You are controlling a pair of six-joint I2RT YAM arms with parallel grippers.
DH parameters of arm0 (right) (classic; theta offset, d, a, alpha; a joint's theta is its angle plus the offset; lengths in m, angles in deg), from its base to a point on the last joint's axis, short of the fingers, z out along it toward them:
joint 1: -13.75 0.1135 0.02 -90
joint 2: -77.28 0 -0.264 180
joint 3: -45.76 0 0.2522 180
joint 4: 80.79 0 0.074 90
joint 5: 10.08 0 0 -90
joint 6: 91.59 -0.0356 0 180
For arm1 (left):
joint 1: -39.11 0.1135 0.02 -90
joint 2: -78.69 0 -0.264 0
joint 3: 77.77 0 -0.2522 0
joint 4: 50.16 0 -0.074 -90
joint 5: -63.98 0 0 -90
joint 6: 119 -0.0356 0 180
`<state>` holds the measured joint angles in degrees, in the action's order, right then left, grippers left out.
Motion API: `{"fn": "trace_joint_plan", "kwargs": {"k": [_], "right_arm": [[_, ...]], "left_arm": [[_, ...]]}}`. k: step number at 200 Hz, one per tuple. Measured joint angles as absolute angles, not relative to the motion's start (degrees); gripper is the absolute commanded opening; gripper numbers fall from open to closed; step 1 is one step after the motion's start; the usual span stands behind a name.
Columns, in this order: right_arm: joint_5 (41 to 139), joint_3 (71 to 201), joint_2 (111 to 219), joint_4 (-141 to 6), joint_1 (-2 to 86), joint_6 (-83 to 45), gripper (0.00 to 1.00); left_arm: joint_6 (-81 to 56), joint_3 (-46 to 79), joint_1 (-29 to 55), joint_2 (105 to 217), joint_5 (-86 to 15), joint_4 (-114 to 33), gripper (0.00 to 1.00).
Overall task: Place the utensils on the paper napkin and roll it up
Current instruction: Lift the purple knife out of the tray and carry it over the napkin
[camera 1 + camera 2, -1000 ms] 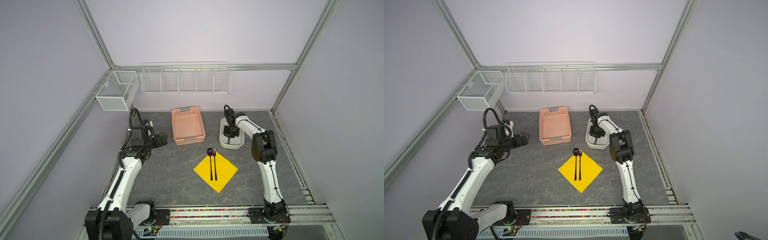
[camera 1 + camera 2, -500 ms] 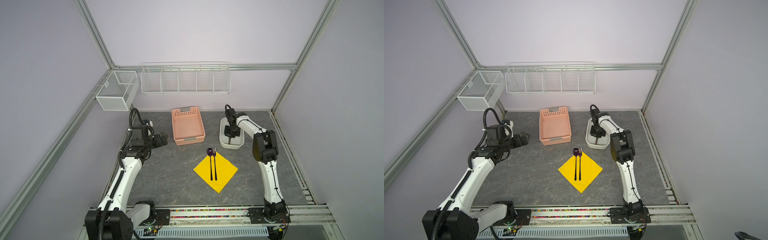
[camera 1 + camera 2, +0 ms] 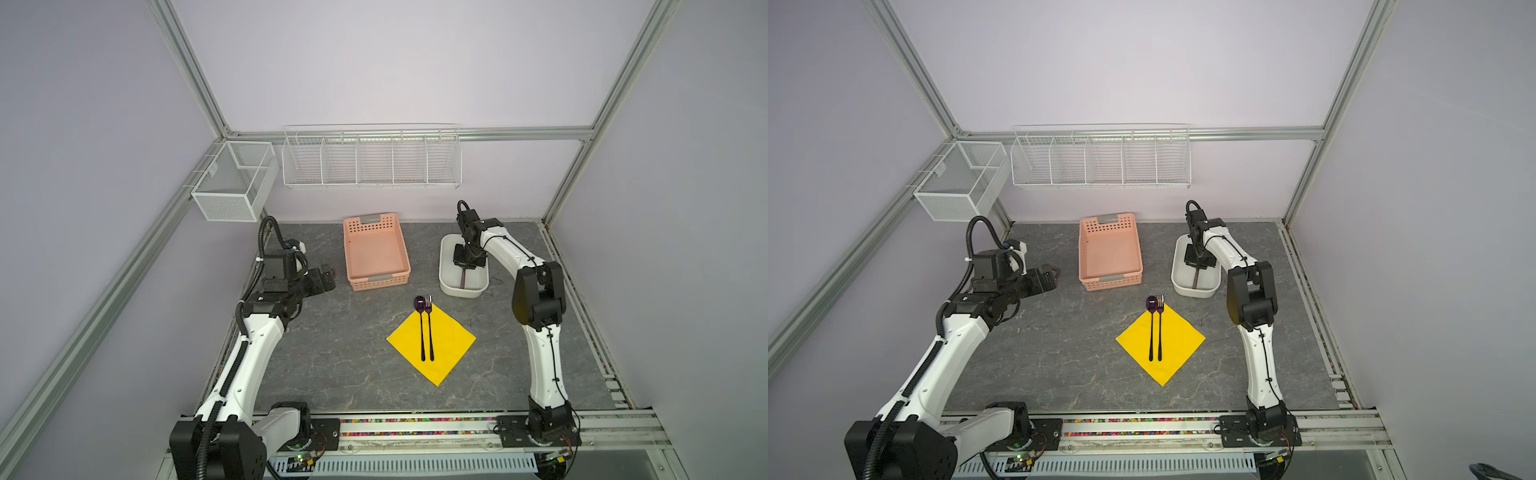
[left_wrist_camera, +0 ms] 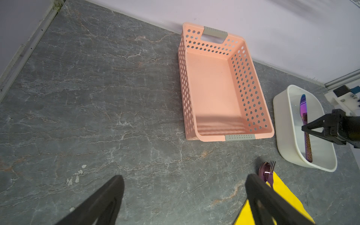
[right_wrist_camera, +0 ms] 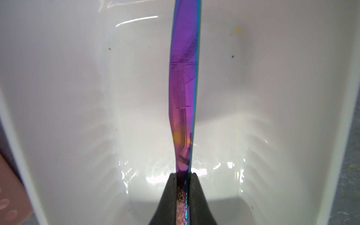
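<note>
Gripping the knife point(image 5: 184, 78) where blade meets handle, the right hand point(image 5: 183, 176) is closed narrowly on it inside the white tub point(image 5: 58, 97). The purple blade runs along the tub's length away from the fingers. The knife is being lifted off the tub floor. In both top views the right hand point(image 3: 468, 266) points down into the tub point(image 3: 461, 293), with the handle showing below it toward the tub's front wall.

Beside the tub stands the pink basket point(image 3: 378, 281). It lies between the tub and the left hand point(image 3: 328, 276), which hangs above the table point(image 3: 332, 353). The left hand's fingers point(image 4: 109, 198) are spread wide and hold nothing.

In front of the tub, near its front wall, the paper napkin point(image 3: 449, 345) lies flat on the table as a diamond. The spoon point(image 3: 419, 303) and fork point(image 3: 429, 305) lie on it side by side, handles parallel. Their heads sit at the napkin corner nearest the tub, apart from the tub itself.
</note>
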<state>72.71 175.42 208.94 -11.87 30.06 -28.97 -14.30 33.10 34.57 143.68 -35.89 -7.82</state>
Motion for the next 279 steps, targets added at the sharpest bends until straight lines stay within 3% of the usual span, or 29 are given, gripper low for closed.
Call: {"fn": "trace_joint_plan", "kwargs": {"k": [128,183,279], "right_arm": [[75.3,174.0,198.8,-11.2,29.8,-26.4,0.07],[77.9,164.6,190.4,-11.6,31.2,-26.4,0.07],[82.6,143.7,174.2,-16.3,41.0,-30.1,0.07]], "left_arm": [[-14.3,33.1,34.6,144.4,-35.9,-7.8,0.97],[-14.3,33.1,34.6,144.4,-35.9,-7.8,0.97],[-14.3,33.1,34.6,143.5,-36.1,-7.8,0.97]]}}
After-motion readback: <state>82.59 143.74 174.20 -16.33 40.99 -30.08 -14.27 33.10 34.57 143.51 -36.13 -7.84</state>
